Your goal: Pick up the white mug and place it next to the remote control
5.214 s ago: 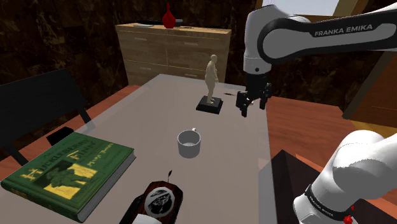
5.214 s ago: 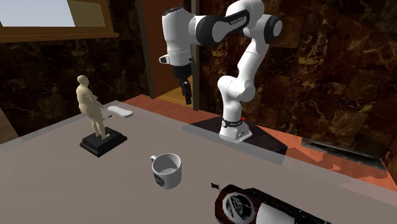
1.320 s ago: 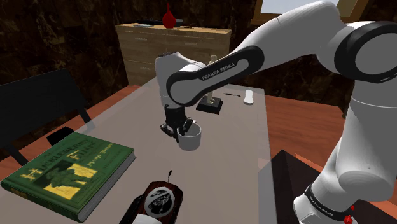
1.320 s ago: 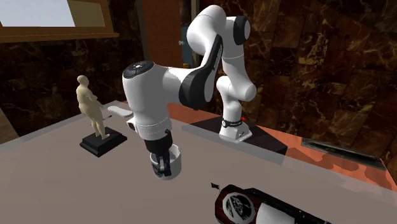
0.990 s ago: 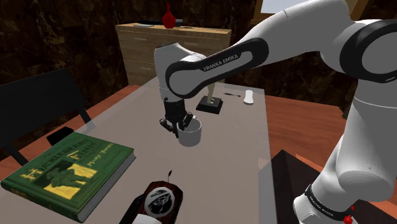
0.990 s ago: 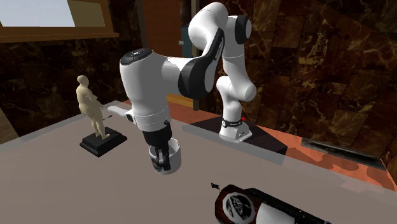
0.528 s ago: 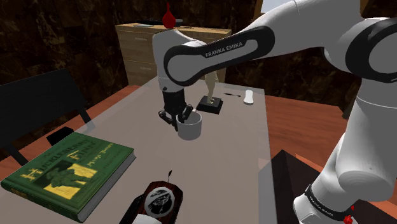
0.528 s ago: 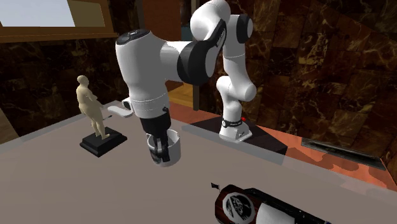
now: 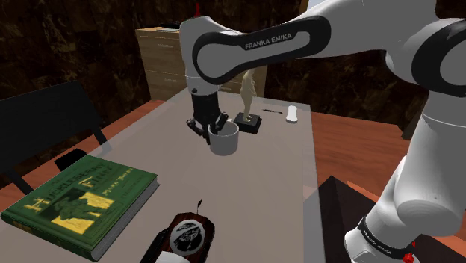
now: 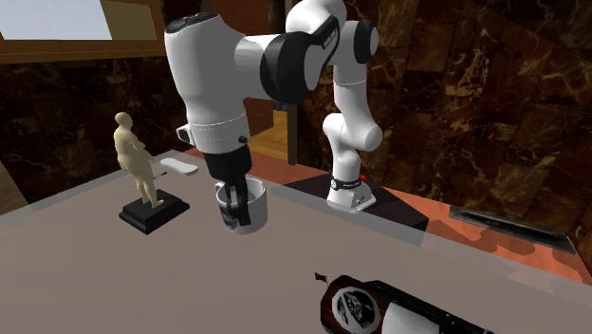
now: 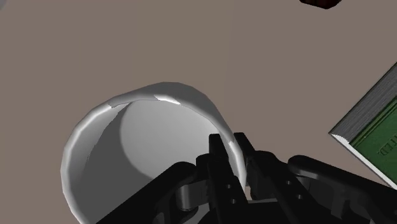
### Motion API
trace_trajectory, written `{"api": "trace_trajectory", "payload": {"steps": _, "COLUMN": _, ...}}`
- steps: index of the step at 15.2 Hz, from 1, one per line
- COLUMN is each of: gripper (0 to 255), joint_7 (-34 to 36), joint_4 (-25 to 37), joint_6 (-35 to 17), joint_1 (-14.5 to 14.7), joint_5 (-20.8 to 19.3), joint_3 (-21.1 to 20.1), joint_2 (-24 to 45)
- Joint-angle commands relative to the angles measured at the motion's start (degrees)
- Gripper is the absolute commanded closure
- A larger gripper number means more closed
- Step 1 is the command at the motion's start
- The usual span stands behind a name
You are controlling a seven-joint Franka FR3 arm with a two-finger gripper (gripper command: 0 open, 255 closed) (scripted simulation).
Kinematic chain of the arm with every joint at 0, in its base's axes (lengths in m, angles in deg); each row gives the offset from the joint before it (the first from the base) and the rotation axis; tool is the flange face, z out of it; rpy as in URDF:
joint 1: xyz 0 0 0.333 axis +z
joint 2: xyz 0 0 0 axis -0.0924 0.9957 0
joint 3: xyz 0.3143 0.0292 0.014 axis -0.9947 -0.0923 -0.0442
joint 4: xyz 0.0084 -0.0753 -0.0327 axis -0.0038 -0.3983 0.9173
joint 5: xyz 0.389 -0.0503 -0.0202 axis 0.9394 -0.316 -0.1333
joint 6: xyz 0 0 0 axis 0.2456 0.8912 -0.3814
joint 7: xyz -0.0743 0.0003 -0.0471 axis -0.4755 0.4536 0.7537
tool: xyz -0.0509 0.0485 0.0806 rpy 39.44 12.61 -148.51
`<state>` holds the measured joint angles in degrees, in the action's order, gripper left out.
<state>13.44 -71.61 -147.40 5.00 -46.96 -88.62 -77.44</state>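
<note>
The white mug (image 9: 225,141) hangs upright above the grey table (image 9: 160,149), short of the statuette. My black gripper (image 9: 211,129) is shut on its rim, one finger inside the cup and one outside. From the second exterior view the mug (image 10: 249,213) is off the tabletop under the gripper (image 10: 235,201). In the wrist view the fingers (image 11: 221,167) pinch the mug's wall (image 11: 137,137). The white remote control (image 9: 292,114) lies at the table's far end, beyond the statuette; it also appears as the remote (image 10: 178,167) behind the figure.
A tan statuette on a dark base (image 9: 248,101) stands between mug and remote. A green book (image 9: 82,200) lies at the shoulder view's lower left. A dark round object (image 9: 187,235) sits at the near edge. A chair (image 9: 45,123) and a dresser (image 9: 202,56) stand beyond.
The gripper has lifted the mug off the table and carried it up over the last second. The grip stayed shut on the rim.
</note>
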Motion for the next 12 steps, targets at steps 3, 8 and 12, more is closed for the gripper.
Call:
{"api": "trace_trajectory", "payload": {"steps": 3, "gripper": 255, "joint_7": -4.93, "joint_4": -6.09, "joint_6": -0.98, "joint_1": -2.98, "joint_5": 1.70, "joint_3": 1.68, "joint_2": -5.39}}
{"api": "trace_trajectory", "payload": {"steps": 8, "gripper": 255, "joint_7": -12.07, "joint_4": -13.18, "joint_6": -2.14, "joint_1": -6.56, "joint_5": 3.08, "joint_3": 4.80, "joint_2": -11.55}}
{"api": "trace_trajectory", "payload": {"steps": 12, "gripper": 255, "joint_7": -17.75, "joint_4": -17.56, "joint_6": -2.67, "joint_1": -9.11, "joint_5": 3.39, "joint_3": 7.72, "joint_2": -15.46}}
